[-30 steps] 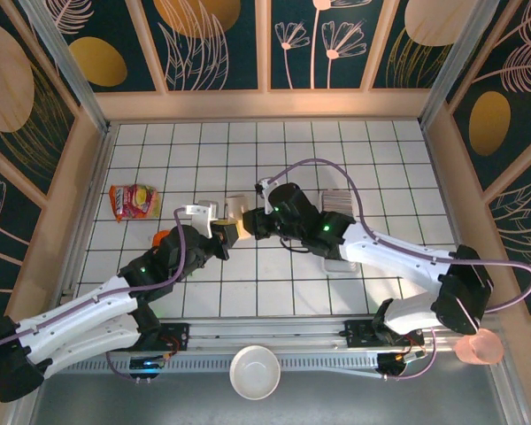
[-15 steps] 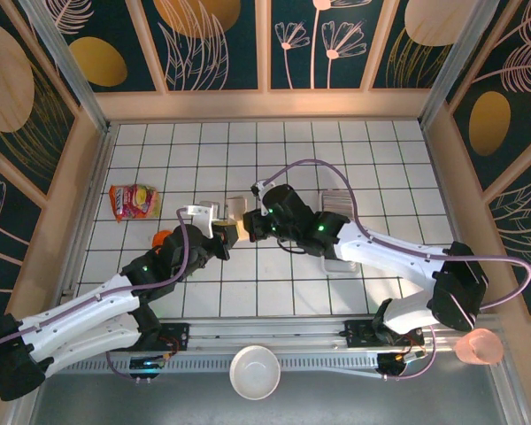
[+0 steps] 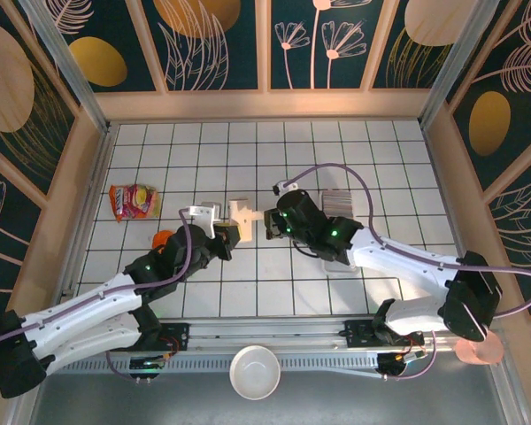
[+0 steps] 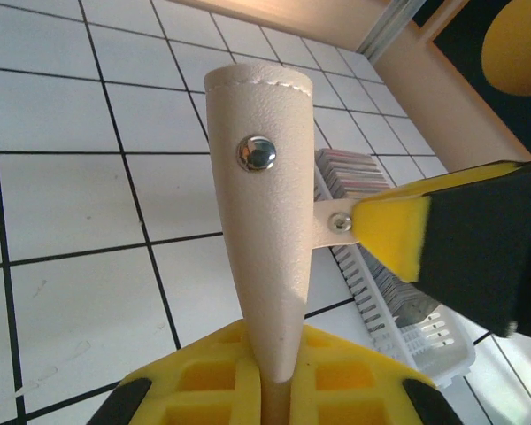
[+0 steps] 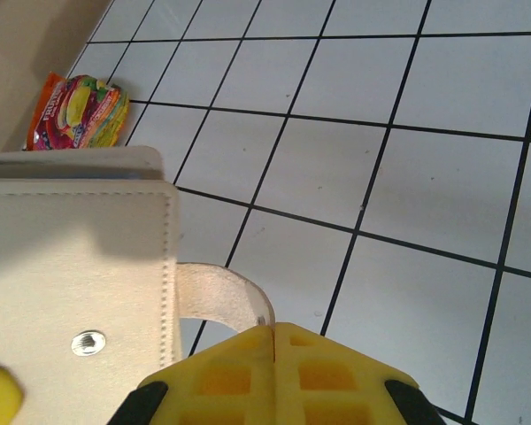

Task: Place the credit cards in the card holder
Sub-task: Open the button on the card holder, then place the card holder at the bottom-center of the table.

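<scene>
Card holder [image 3: 244, 212] is held between the two grippers over the middle of the tiled table [image 3: 203, 142], its tan body upright in the left wrist view with the metal snap [image 4: 257, 152] facing the camera. Left gripper [image 3: 225, 235]: yellow pads clamped on the lower edge of the holder body, jaws closed on it. Right gripper [image 3: 267, 221]: jaws pressed together on the small strap flap [image 5: 219, 299] that curls off the holder's side, no gap between the pads; the stitched edge and the snap socket [image 5: 88, 341] sit just left of them. Credit cards [image 4: 354, 170] stand in a packed row in the long white slotted tray [image 4: 425, 341], on the table behind the right gripper and apart from the holder. Snack packet [image 3: 134, 201] lies at far left, well apart. White bowl [image 3: 254, 372] sits at the near edge between the arm bases
</scene>
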